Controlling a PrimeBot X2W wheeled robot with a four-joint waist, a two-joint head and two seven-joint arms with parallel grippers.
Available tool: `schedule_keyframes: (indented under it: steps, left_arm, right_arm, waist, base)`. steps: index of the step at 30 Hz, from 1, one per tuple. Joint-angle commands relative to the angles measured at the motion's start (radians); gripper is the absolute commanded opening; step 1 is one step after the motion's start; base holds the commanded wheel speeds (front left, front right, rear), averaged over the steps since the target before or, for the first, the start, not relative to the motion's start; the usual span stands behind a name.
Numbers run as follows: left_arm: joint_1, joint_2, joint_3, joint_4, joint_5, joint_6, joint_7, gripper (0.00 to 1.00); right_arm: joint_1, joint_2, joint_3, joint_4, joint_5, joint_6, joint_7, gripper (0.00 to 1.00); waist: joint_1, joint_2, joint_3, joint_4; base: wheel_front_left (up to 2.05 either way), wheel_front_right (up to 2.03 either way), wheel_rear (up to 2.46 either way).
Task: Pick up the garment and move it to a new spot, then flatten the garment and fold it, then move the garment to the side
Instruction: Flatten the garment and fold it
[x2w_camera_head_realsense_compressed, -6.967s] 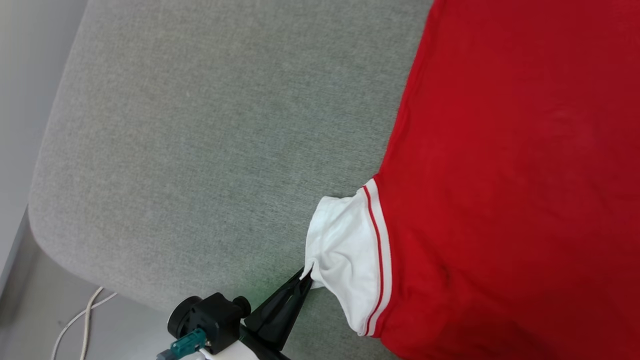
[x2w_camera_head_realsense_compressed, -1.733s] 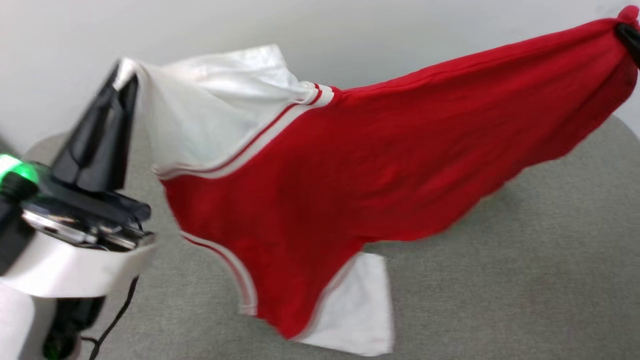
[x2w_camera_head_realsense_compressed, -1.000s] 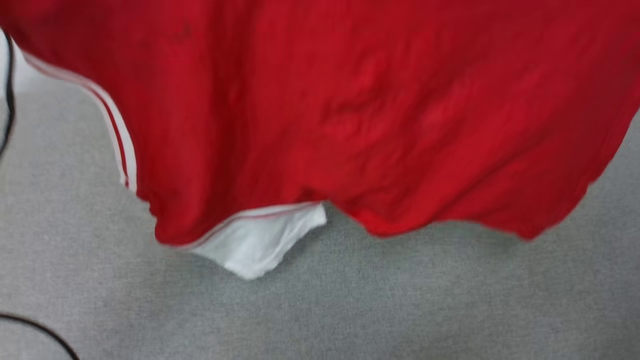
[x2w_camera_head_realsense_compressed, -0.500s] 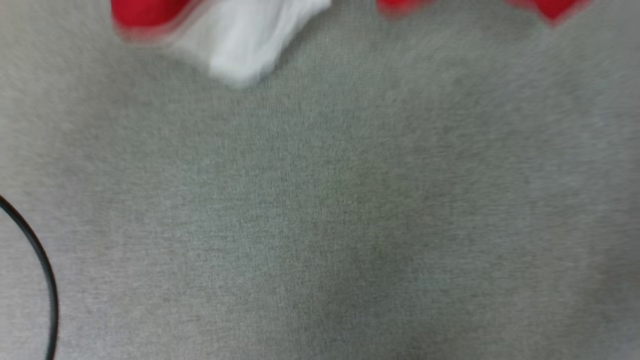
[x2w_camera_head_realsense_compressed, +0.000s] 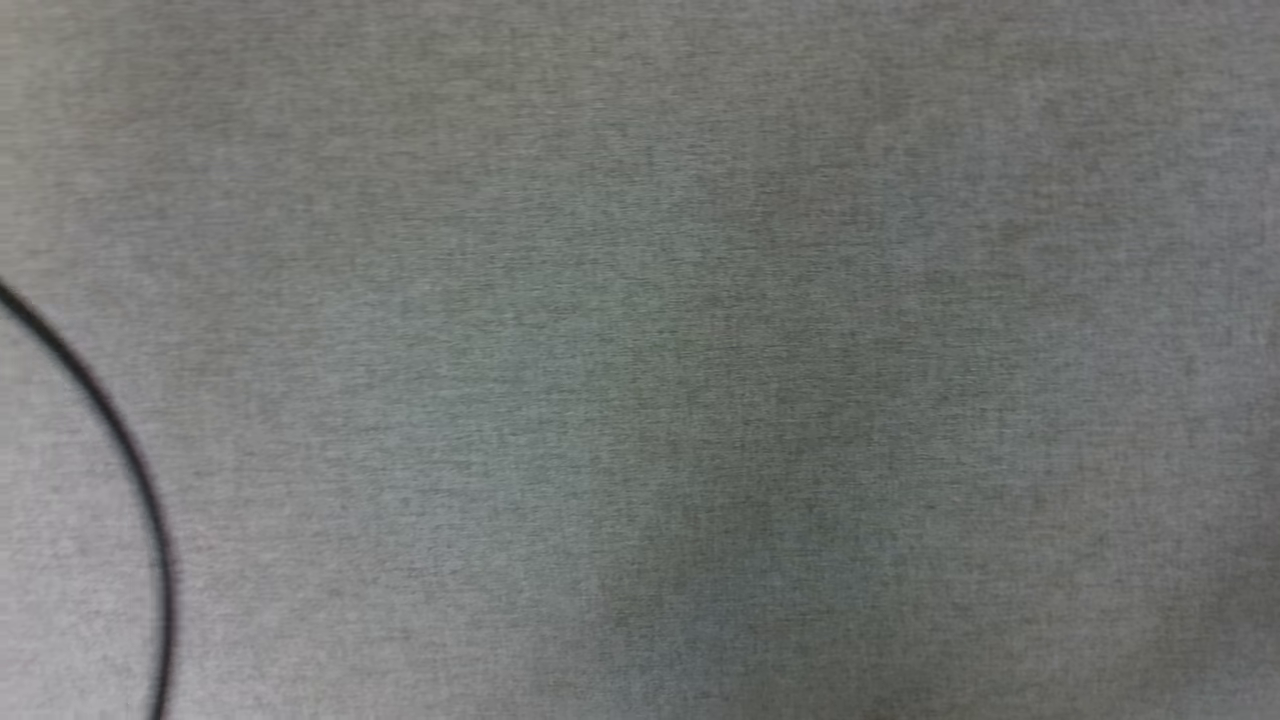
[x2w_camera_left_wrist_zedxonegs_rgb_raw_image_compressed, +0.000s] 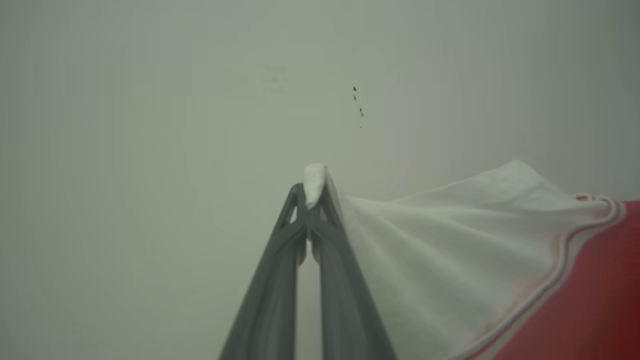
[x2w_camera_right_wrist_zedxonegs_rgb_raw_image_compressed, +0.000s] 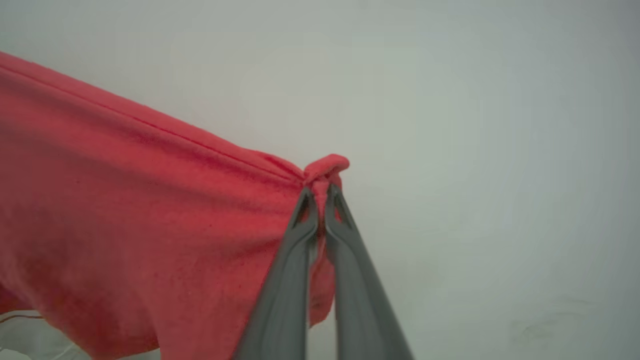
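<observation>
The garment (x2w_camera_left_wrist_zedxonegs_rgb_raw_image_compressed: 450, 260) hangs in the air, stretched between both arms in front of a pale wall. In the left wrist view my left gripper (x2w_camera_left_wrist_zedxonegs_rgb_raw_image_compressed: 312, 197) is shut on the tip of a white sleeve, with striped trim and red cloth trailing off to the right. In the right wrist view my right gripper (x2w_camera_right_wrist_zedxonegs_rgb_raw_image_compressed: 320, 192) is shut on a bunched corner of the garment's red cloth (x2w_camera_right_wrist_zedxonegs_rgb_raw_image_compressed: 150, 210), which drapes away to the left and downward.
The head view looks straight down at the grey fabric surface (x2w_camera_head_realsense_compressed: 700, 350). A thin black cable (x2w_camera_head_realsense_compressed: 120, 440) curves across its left edge. A pale wall (x2w_camera_left_wrist_zedxonegs_rgb_raw_image_compressed: 150, 125) stands behind both grippers.
The head camera has tilted down, so the garment's hanging hem and white sleeve have slid out of the top of its view. The left grip remains as it was, and the right gripper has closed on the red cloth.
</observation>
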Motion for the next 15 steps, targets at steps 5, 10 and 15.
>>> schedule_keyframes:
  steps: [5,10,15]
  left_arm:
    - [0.203,-0.049,-0.021,0.018,-0.026,-0.012,-0.027,0.00]
    - [0.469,-0.101,-0.023,-0.043,-0.039,-0.021,-0.033,0.00]
    - [0.798,-0.125,-0.025,-0.162,-0.018,-0.006,-0.033,0.00]
  right_arm:
    - [0.115,0.013,0.060,0.092,-0.002,-0.002,-0.071,0.00]
    - [0.283,0.037,0.131,0.156,0.035,-0.001,-0.121,0.00]
    - [0.472,0.022,0.232,0.181,0.076,-0.001,-0.144,0.00]
  waist:
    - [-0.0003,0.0000,-0.035,0.029]
    - [-0.0003,0.0000,-0.101,0.046]
    - [-0.0003,0.0000,-0.200,0.060]
  base:
    - [0.00,0.00,0.00]
    - [0.00,0.00,0.00]
    - [0.00,0.00,0.00]
